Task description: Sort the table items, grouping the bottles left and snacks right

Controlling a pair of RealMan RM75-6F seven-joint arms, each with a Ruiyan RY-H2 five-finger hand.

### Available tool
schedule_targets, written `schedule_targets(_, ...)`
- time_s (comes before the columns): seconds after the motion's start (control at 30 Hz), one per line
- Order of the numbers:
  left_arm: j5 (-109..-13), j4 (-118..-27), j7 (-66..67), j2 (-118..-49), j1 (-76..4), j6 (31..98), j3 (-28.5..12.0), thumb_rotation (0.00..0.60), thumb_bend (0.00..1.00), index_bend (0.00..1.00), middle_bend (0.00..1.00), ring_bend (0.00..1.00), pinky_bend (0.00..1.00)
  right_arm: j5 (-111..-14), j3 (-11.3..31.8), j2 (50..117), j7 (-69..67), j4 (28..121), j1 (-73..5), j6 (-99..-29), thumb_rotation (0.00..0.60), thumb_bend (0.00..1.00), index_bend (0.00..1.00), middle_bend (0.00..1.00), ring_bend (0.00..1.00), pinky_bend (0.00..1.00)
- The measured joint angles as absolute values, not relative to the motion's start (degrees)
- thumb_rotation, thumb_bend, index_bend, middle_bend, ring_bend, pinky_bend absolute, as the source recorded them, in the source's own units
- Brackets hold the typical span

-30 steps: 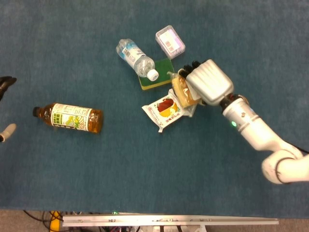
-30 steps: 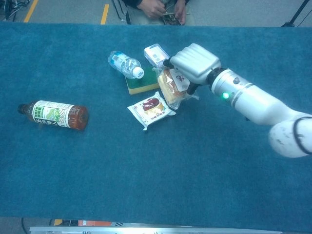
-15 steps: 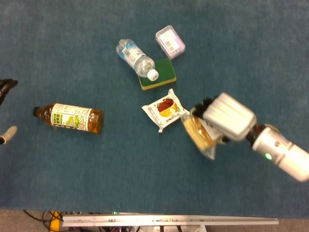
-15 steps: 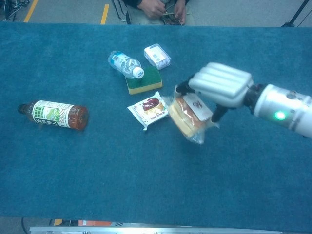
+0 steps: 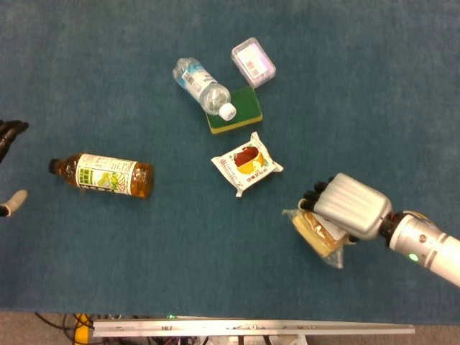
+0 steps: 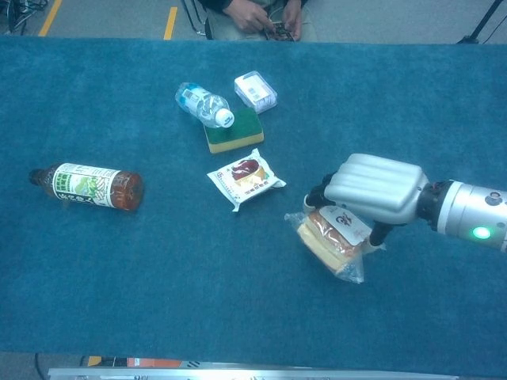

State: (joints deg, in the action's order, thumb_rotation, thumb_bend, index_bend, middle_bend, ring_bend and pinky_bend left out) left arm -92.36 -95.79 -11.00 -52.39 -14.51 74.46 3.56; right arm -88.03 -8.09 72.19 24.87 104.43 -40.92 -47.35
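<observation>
My right hand (image 5: pixel 350 206) (image 6: pixel 373 188) grips a clear-wrapped sandwich snack (image 5: pixel 318 235) (image 6: pixel 333 237) at the near right of the table. A red-and-white snack packet (image 5: pixel 246 163) (image 6: pixel 246 178) lies flat in the middle. A clear water bottle (image 5: pixel 203 88) (image 6: pixel 203 104) lies with its cap end on a green and yellow sponge (image 5: pixel 241 111) (image 6: pixel 238 131). A brown tea bottle (image 5: pixel 103 175) (image 6: pixel 87 186) lies on its side at the left. My left hand (image 5: pixel 8 167) shows only as fingertips at the left edge of the head view, holding nothing.
A small clear plastic box (image 5: pixel 253 62) (image 6: pixel 255 90) sits behind the sponge. A person (image 6: pixel 255 14) sits beyond the far edge of the blue table (image 6: pixel 158 301). A metal rail (image 5: pixel 251 328) runs along the near edge.
My right hand has carried the sandwich snack from beside the sponge toward the near right of the table. The other items and the left hand have stayed put.
</observation>
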Motion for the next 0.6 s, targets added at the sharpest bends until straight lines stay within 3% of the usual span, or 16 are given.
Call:
schedule_targets(0.1,-92.1,-95.6,-11.1,-52.5,-14.5,74.2,3.5,0.6,0.26,0.07,0.11,0.07,0.21,-87.5,-8.7,70.5,24.8,105.8,-41.4,-45.4,0.6,0.1,0.14,0.23,0.26,0.48)
schedule_targets(0.17,-92.0,-95.5,-11.1,-52.7,-14.6,74.1,3.3,0.6,0.26,0.07,0.11,0.07,0.21,-87.3,-9.0,69.4,24.9,106.8,-41.6,-44.6,0.6,0.1,0.1,0.2,0.23,0.45)
schedule_targets(0.43,-92.2,-95.4,-11.1,-52.8,-14.7,74.1,3.1,0.6,0.26,0.06,0.11,0.07,0.21,-88.6,-8.6,67.0,22.2,109.0,-41.1,-46.3,0.59,0.1,0.08,0.2,0.22,0.44)
schedule_targets(0.6,-92.4,-95.4,-11.4,-52.7,-14.3,74.7,3.2,0.6,0.26,0.06,0.11,0.07,0.21,-87.4,-4.8,68.4,19.5,107.4,-40.9,-48.6,0.598,0.09,0.08,0.21,0.22,0.44)
